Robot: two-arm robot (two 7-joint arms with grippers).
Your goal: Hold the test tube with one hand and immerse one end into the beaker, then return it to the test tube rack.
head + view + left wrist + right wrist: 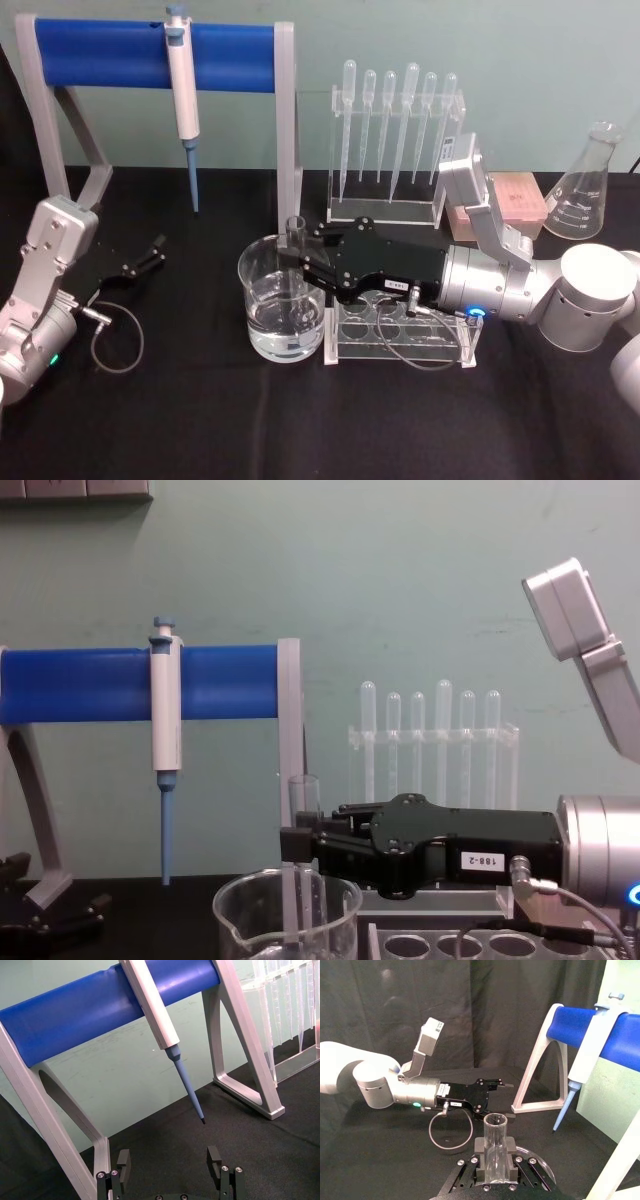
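Observation:
The test tube [296,236] stands upright with my right gripper [298,262] shut on it just below its open rim. Its lower part reaches down inside the beaker [281,322], which holds some clear water at the middle of the black table. In the chest view the test tube [304,798] drops past the rim of the beaker [245,912], and the right gripper [300,842] comes in from the right. In the right wrist view the test tube [496,1147] sits between the black fingers [479,1146]. My left gripper [145,258] rests open at the far left, also seen in its own view [169,1160].
A clear tube rack [400,325] lies right of the beaker, under the right arm. Behind stand a pipette rack [395,140], a blue-barred stand [110,55] with a hanging micropipette [184,100], a pink box [515,200] and a conical flask [585,185].

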